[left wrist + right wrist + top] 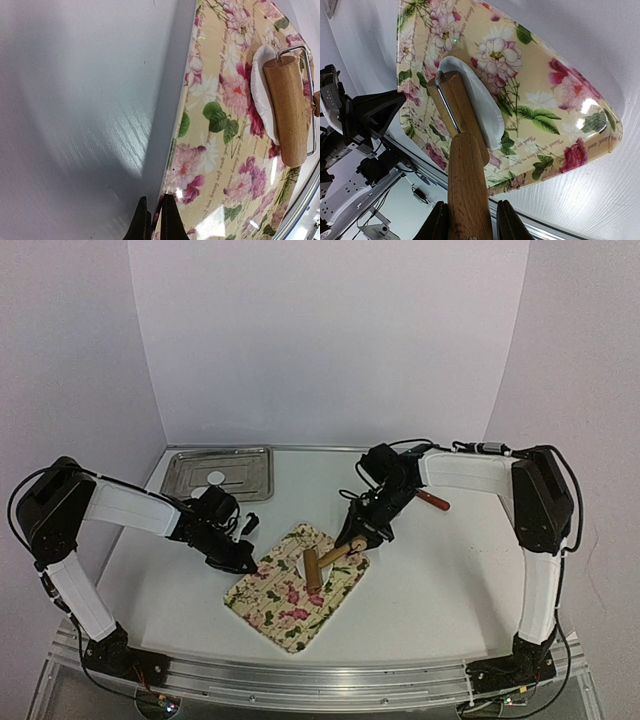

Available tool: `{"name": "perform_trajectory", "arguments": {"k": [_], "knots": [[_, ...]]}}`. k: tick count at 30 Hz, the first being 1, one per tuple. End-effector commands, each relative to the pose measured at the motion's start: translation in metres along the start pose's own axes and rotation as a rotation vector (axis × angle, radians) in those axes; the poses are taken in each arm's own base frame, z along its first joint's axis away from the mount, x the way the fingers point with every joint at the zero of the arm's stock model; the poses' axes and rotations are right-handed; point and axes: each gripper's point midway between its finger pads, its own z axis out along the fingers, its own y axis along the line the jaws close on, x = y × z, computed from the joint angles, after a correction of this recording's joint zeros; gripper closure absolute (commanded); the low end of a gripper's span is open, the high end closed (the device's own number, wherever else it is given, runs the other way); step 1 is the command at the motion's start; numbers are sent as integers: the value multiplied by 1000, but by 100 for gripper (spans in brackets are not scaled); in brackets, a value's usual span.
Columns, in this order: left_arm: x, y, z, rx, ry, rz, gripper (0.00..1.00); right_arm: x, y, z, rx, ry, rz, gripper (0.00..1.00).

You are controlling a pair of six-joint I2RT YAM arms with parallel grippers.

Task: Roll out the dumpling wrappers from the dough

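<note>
Rolling step: right jaws clamped on the rolling pin (465, 165), which rests on the dough (490, 120); left jaws together, apparently pinning the board (545, 100) at its left edge. Next: even strokes outward.

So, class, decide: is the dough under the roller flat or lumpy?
Flat: the dough lies as a thin white disc on the floral board, beneath the wooden roller.

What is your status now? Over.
Left claw shut, tips at board edge. Right claw shut on roller handle. Roller resting on dough, on board. Nothing blocks the roller.
</note>
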Motion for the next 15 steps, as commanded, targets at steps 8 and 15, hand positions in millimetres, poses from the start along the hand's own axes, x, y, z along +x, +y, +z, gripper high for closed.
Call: {"name": "perform_trajectory", "arguments": {"k": [8, 15], "knots": [[22, 31, -4, -118, 33, -88, 100, -2, -148, 31, 633, -80, 170, 100], [23, 35, -6, -136, 26, -102, 100, -2, -174, -2, 634, -102, 229, 100]]}}
